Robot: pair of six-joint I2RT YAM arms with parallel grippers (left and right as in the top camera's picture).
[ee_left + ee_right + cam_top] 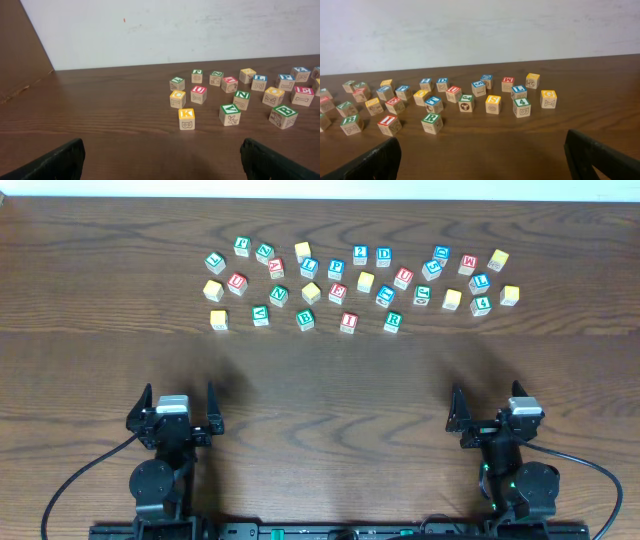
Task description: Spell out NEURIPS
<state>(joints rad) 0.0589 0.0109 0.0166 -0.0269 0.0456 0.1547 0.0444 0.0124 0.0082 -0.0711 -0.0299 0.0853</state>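
The letter cubes lie scattered in a band across the far half of the table. I pick out the green R [392, 321] [432, 121] and the red I [348, 321] [388, 123] in the nearest row. Farther back are the red E [338, 292] [395, 104], the green N [279, 295] [241, 99], a red U [237, 283] [198, 93] and a yellow S [452, 299] [493, 103]. The blue cubes' letters include a D. My left gripper [178, 402] [162, 160] and right gripper [487, 402] [482, 157] stand open and empty, well short of the cubes.
Like cubes with other marks lie mixed in: a yellow K [186, 118], a green V [229, 114], a green B [351, 123], a green 4 [521, 106], a second red U [403, 277]. A bare strip of dark wooden table [320, 380] separates both grippers from the cubes.
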